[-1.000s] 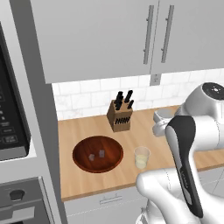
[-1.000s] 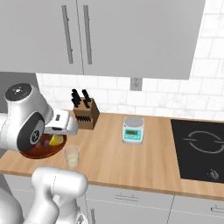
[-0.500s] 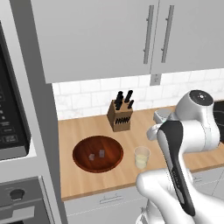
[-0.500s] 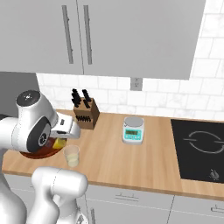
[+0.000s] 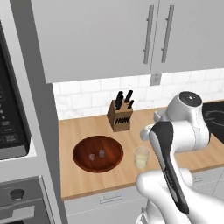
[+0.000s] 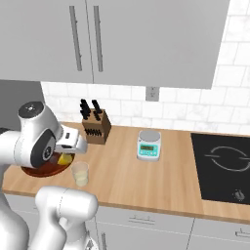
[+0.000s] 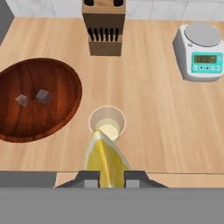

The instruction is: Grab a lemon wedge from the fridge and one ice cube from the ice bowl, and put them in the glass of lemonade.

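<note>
Fingers (image 7: 89, 178) pinch the bright yellow lemon wedge (image 7: 105, 159) between them, poised over the small clear glass of lemonade (image 7: 107, 124) just beyond, ready for dropping in.

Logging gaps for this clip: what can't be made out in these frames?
- Gripper: arm hides it in the left base view.
- Ice bowl: mostly behind the arm in the right base view.
- Scale display: too small to read.

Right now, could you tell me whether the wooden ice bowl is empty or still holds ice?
Not empty: the ice bowl holds two ice cubes, seen in the hand view.
</note>
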### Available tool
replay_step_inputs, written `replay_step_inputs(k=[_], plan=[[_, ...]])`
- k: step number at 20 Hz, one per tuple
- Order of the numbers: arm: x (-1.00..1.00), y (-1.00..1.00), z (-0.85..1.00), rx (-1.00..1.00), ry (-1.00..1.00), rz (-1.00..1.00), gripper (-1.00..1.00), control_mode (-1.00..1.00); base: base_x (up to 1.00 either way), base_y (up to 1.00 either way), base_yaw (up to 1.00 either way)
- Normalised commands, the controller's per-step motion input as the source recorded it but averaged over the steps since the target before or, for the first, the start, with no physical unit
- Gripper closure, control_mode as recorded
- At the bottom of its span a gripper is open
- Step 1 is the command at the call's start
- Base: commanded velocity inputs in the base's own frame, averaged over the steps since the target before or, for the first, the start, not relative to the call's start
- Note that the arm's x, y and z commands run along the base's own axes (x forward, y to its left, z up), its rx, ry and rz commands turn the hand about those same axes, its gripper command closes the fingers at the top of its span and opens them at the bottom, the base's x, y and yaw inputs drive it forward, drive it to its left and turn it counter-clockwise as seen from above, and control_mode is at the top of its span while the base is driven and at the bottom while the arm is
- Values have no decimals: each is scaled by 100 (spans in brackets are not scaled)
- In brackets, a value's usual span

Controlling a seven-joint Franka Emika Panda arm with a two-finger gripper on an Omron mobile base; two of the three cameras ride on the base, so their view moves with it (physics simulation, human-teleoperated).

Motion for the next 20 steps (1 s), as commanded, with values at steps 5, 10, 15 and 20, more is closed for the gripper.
replay_step_inputs(k=[5, 10, 15, 20], plan=[[17, 0, -16, 0, 5, 0, 100, -100, 0, 0, 0], [5, 0, -16, 0, 1, 0, 100, -100, 0, 0, 0], [31, 0, -22, 0, 0, 0, 100, -100, 0, 0, 0], [27, 0, -23, 0, 0, 0, 100, -100, 0, 0, 0]])
